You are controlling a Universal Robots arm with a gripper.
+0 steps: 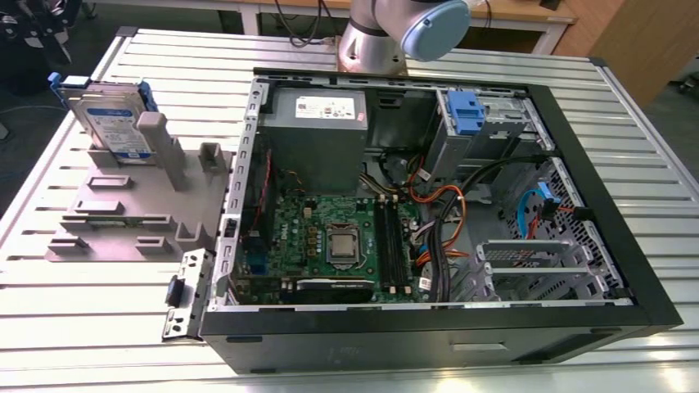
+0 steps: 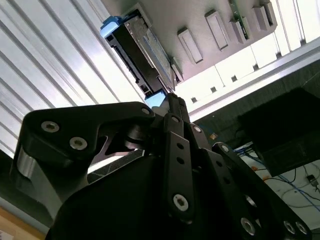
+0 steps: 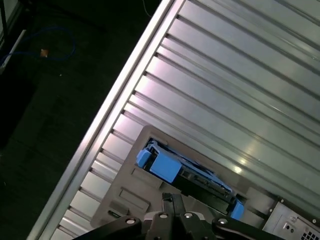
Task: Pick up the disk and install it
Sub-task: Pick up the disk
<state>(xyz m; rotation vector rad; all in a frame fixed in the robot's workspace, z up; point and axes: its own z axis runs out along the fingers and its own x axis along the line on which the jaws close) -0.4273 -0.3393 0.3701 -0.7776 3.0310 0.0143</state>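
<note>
Disk [image 1: 110,123] stands on edge in a grey holder [image 1: 120,205] near the table's [image 1: 65,319] far corner on the exterior view's left; the gripper [image 3: 172,199] points at it without touching, jaws closed and empty, and a clean grasp would probably need them opened and centred squarely across its thin faces.

Slatted metal table [image 1: 98,327] carrying 1 open computer case [image 1: 437,344] and, at the exterior view's left, 1 grey holder [image 1: 120,217].

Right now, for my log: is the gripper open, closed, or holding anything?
Gripper: closed, holding nothing; the disk sits in its grey stand, just ahead of it.
</note>
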